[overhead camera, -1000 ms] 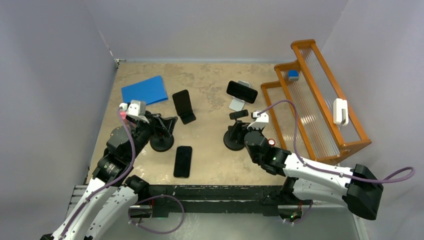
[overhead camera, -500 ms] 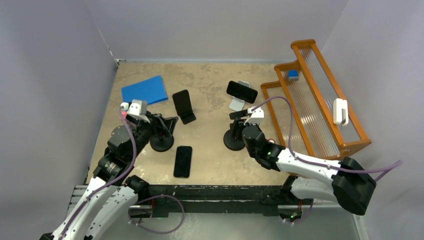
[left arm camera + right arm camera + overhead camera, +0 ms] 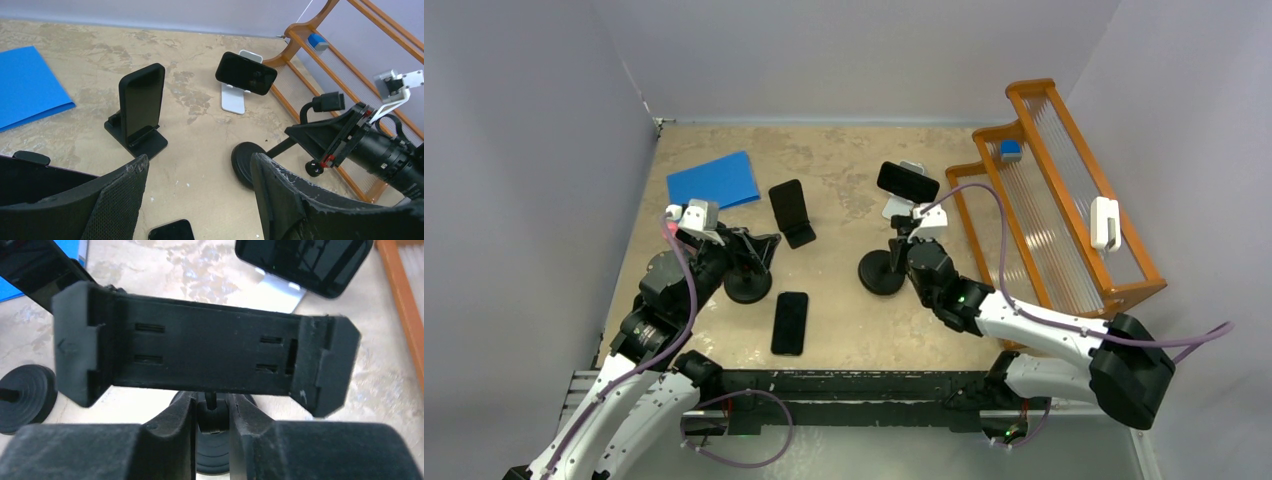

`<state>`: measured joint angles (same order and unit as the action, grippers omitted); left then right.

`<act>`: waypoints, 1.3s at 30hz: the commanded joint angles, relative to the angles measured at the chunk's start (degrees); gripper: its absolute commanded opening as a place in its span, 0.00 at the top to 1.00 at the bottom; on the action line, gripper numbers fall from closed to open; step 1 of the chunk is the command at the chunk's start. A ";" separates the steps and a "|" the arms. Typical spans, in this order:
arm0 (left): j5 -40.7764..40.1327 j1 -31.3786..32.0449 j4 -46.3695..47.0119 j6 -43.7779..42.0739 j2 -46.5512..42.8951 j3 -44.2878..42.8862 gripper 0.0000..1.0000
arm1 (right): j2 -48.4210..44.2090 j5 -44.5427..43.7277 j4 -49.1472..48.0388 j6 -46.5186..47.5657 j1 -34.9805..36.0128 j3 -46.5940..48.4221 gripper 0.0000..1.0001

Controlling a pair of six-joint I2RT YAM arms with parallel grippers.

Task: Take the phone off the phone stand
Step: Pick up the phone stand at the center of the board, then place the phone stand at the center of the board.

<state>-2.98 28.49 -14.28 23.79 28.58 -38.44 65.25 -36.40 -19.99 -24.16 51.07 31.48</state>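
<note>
Count on the table [image 3: 844,150]: 3 phones, 4 stands, 1 blue folder [image 3: 714,180], 1 orange rack [image 3: 1030,88] along the right side. Phone 1 [image 3: 246,74] sits landscape on the white stand [image 3: 235,100], far centre, just beside the rack's far-left corner. Phone 2 [image 3: 142,102] leans upright in the black folding stand [image 3: 145,142], left of centre, near the folder's corner. Phone 3 [image 3: 790,322] lies flat and face up on the bare table near the front edge, in no stand. The other two stands are black clamp types on round bases, both with empty cradles: the left clamp stand [image 3: 747,288] and the right clamp stand [image 3: 200,357]. Right gripper [image 3: 212,412]: the fingers are drawn in close on either side of the right clamp stand's neck just under the cradle, touching it on both sides, so it has hold of that stand. Its round base [image 3: 881,273] rests on the table in front of the white stand. Left gripper [image 3: 198,160]: fingers spread wide, nothing between them. It hovers over the table beside the left clamp stand, with phone 3's top corner showing low between the fingers. The rack holds 2 small items: one blue piece [image 3: 1010,150] at its far end and one white piece [image 3: 1105,222] on the outer rail.
</note>
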 commanded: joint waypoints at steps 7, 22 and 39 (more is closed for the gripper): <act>0.65 -0.29 2.47 -0.50 -0.45 -0.32 0.28 | 7.89 0.57 -7.75 9.39 -0.76 16.91 1.00; 0.67 -0.28 2.38 -0.32 -0.56 -0.32 0.28 | 35.51 6.13 -9.28 16.08 -7.83 44.73 1.00; 0.54 -0.31 2.43 -0.47 0.14 -0.32 0.28 | 54.02 9.69 -0.25 18.81 -11.55 66.56 1.00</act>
<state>-2.81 28.49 -14.31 23.79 28.51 -38.44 120.18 -27.29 -18.04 -6.63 40.07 92.42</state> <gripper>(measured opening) 0.723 0.235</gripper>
